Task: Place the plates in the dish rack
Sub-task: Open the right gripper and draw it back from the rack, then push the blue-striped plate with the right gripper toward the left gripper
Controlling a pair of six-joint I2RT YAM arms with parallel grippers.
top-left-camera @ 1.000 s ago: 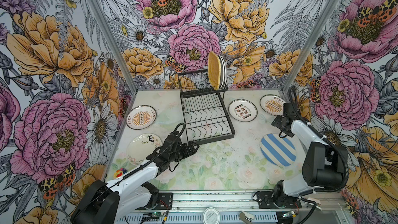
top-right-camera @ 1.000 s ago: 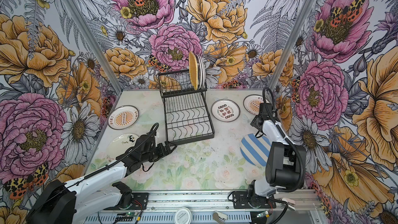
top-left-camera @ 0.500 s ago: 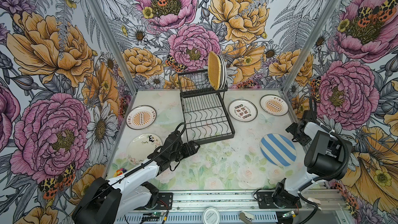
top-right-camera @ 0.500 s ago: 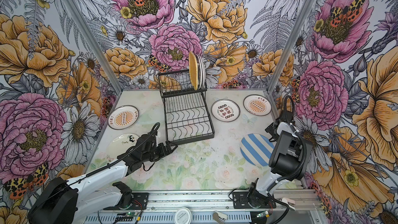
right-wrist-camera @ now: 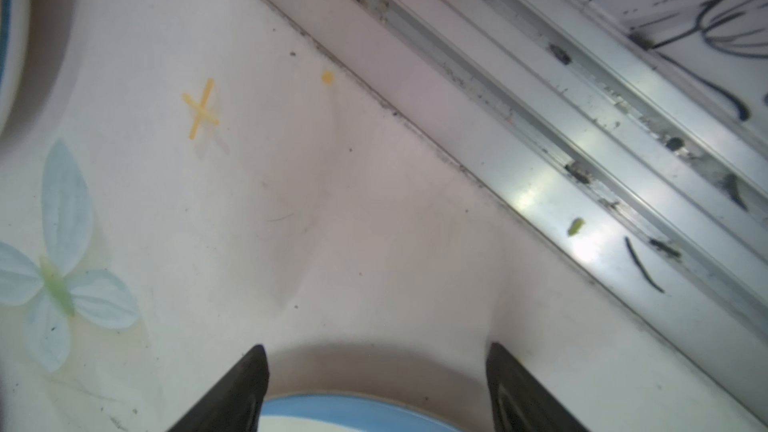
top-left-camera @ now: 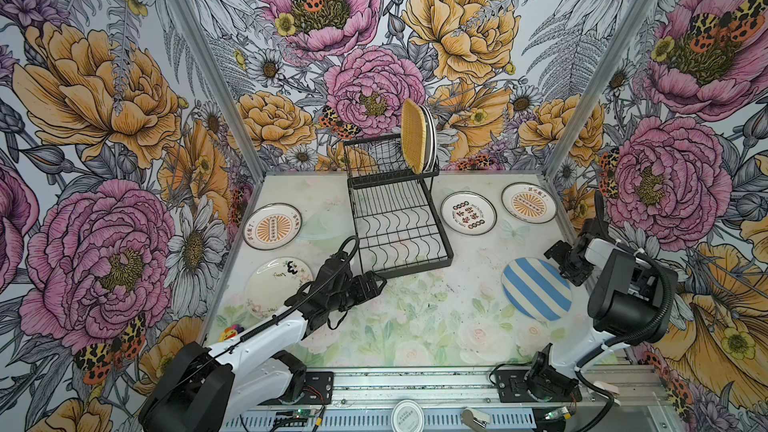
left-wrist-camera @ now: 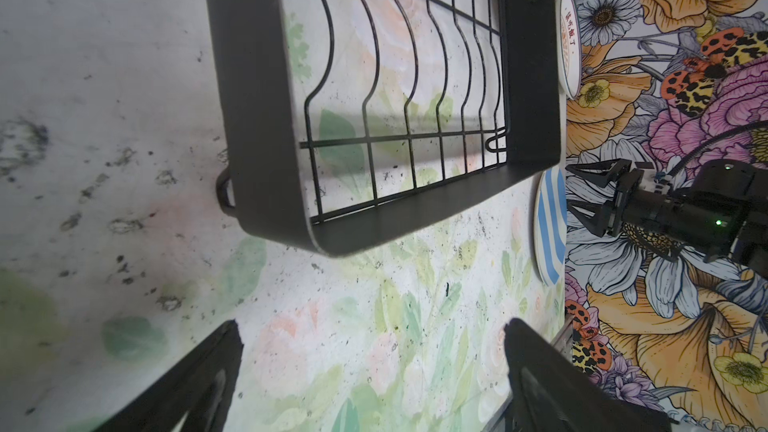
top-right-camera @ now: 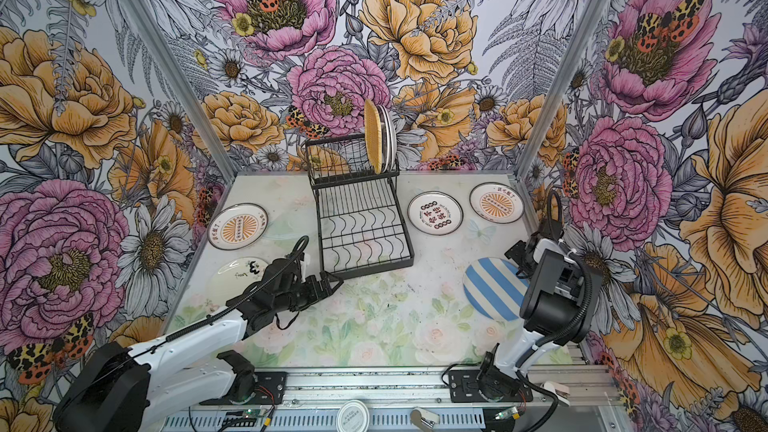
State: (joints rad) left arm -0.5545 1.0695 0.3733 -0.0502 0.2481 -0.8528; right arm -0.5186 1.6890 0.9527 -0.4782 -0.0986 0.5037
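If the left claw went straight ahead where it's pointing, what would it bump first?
Probably the dish rack: the left gripper, jaws open, points at its near corner, with only bare table between. Height is unclear, so it could just miss.

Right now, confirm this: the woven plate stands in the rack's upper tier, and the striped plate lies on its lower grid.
No. The woven plate does stand in the rack's upper tier, but the striped plate lies on the table, right of the rack, as both top views show.
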